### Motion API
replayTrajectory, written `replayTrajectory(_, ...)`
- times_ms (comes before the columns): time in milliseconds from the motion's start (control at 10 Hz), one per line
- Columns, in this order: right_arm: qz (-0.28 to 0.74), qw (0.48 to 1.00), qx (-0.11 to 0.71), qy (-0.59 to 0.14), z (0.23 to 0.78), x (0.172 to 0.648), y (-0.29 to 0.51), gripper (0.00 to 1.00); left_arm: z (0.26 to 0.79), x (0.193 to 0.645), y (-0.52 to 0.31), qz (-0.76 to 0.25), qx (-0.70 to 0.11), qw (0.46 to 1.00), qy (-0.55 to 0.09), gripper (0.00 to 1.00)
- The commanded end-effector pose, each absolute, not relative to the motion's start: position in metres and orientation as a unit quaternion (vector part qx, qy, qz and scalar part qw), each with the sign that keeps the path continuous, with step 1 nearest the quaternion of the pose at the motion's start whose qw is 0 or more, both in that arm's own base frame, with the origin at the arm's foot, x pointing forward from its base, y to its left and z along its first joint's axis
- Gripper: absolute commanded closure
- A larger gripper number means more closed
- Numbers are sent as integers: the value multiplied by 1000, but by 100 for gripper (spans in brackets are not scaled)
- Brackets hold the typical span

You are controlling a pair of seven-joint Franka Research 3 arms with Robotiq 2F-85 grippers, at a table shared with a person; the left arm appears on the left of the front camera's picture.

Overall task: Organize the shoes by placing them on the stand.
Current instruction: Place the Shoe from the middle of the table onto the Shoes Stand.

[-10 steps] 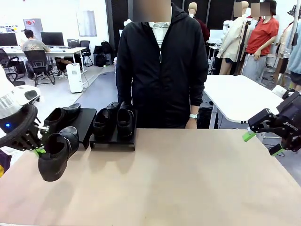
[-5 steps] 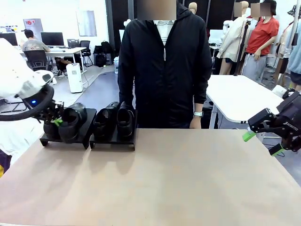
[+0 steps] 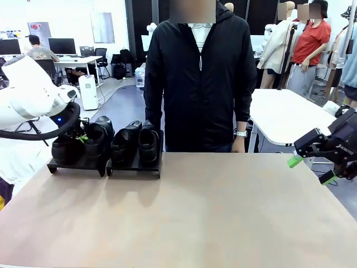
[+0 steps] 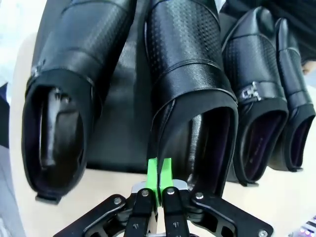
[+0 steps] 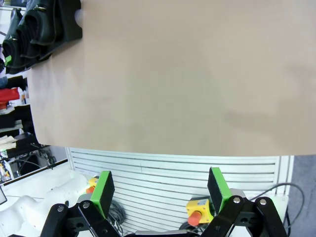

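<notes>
Two black stand platforms sit at the table's far left. The right platform (image 3: 134, 166) carries two shoes (image 3: 136, 142). On the left platform (image 3: 77, 165) one shoe (image 3: 63, 148) lies at the left, and another shoe (image 3: 99, 139) is beside it. My left gripper (image 3: 83, 139) is shut on the heel rim of that second shoe (image 4: 190, 74), its green pads (image 4: 153, 173) pinching the collar. Whether its sole rests fully on the platform (image 4: 121, 108) I cannot tell. My right gripper (image 3: 310, 170) hangs open off the table's right edge, holding nothing (image 5: 160, 190).
A person in a black jacket (image 3: 198, 78) stands at the far edge, behind the middle, arms down at the sides. The tan table top (image 3: 212, 218) stretches bare from the stands to the right edge. A white table (image 3: 284, 114) stands behind at the right.
My left arm has carried the shoe from low over the table's near left, up and back onto the left platform beside the other shoe. The right arm has not moved.
</notes>
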State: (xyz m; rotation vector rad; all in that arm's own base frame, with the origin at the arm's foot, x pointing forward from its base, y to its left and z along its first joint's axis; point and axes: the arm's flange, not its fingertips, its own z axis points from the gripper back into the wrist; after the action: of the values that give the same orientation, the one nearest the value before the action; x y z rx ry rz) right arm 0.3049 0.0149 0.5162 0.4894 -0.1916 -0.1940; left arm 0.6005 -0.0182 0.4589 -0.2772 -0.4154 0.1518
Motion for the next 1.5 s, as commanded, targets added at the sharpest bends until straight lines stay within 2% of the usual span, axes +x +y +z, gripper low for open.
replayTrajectory(0, -86, 958, 255, -96, 516, 306, 14, 0, 458, 612, -10, 48, -147, 964, -218, 100)
replayTrajectory(500, -86, 958, 255, -96, 516, 306, 14, 0, 442, 621, -10, 46, -121, 966, -222, 100)
replayTrajectory(600, -86, 958, 255, -96, 516, 306, 14, 0, 443, 619, -10, 48, -115, 967, -224, 43)
replayTrajectory(700, -86, 958, 255, -96, 516, 306, 14, 0, 443, 618, -11, 46, -114, 967, -224, 0)
replayTrajectory(1200, -86, 958, 255, -96, 516, 306, 14, 0, 470, 593, -13, 38, -120, 964, -235, 0)
replayTrajectory(1400, -86, 958, 255, -96, 516, 306, 14, 0, 512, 540, -16, 16, -157, 962, -222, 0)
